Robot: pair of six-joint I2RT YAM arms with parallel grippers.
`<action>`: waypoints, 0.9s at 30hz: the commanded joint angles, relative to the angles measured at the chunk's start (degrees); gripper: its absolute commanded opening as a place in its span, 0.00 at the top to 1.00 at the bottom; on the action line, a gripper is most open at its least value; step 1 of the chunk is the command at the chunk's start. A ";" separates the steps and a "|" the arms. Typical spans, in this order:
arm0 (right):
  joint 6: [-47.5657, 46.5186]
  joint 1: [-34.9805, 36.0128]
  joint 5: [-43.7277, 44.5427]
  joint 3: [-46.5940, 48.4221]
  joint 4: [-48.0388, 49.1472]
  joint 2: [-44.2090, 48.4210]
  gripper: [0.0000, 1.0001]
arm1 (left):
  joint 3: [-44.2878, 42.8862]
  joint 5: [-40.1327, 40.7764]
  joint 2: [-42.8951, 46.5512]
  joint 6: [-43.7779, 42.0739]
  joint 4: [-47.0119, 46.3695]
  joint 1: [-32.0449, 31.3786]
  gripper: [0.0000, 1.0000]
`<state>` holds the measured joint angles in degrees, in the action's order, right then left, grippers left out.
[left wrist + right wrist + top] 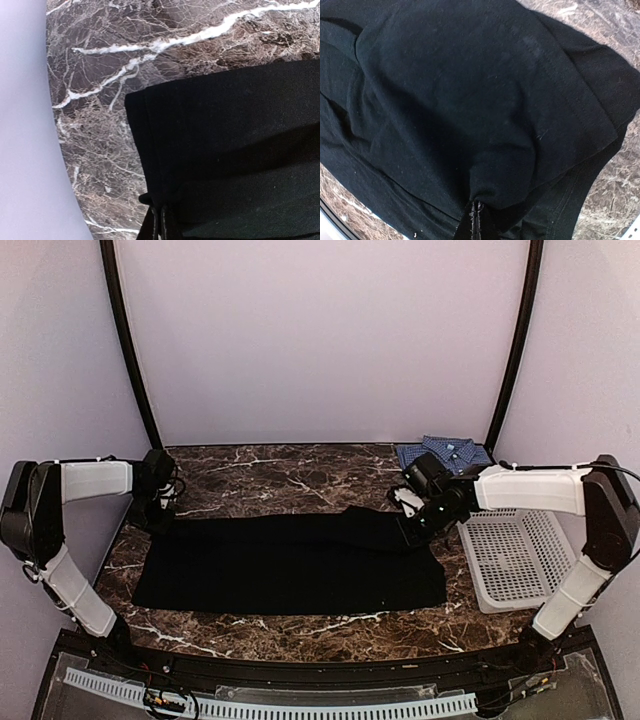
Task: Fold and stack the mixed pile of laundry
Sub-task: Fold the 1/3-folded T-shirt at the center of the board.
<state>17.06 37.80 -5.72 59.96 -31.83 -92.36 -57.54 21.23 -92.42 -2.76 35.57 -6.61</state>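
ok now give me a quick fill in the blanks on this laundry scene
1. The left fingers and right fingers both grip one garment, coloured ____.
2. The checked shirt lies folded at the far ____ corner of the table.
3. The perforated basket is coloured ____.
Missing: black; right; white

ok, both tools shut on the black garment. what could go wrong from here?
1. Left tool pinches only a thin bit of the garment edge; it could slip on the pull.
2. Right tool grips bunched layers, so the fold may come out crooked or drag a lower layer.
3. The right arm sits close to the shirt and basket; a wide swing might knock them.
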 commanded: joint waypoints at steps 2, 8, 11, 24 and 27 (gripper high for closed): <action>0.16 0.96 1.54 0.68 -2.36 0.82 1.00 | -1.66 4.09 0.35 -0.70 3.73 -0.27 0.98; -1.36 1.04 -2.40 0.95 -4.06 -0.91 1.00 | -2.63 2.61 -0.92 0.51 5.03 -0.30 0.85; -1.38 1.03 -2.44 0.42 -4.99 1.53 0.90 | -4.73 2.65 -0.77 1.94 6.85 -0.29 0.79; -3.23 -0.35 -2.73 7.06 -6.62 7.37 0.45 | -12.77 -7.56 5.46 4.39 6.47 -0.09 0.52; -4.08 -0.90 -2.86 12.84 -6.07 1.81 0.49 | -13.91 -8.78 0.32 5.90 4.84 -0.11 0.54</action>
<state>14.09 37.82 -7.97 66.52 -40.32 -85.71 -70.19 17.34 -87.37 0.49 41.12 -6.81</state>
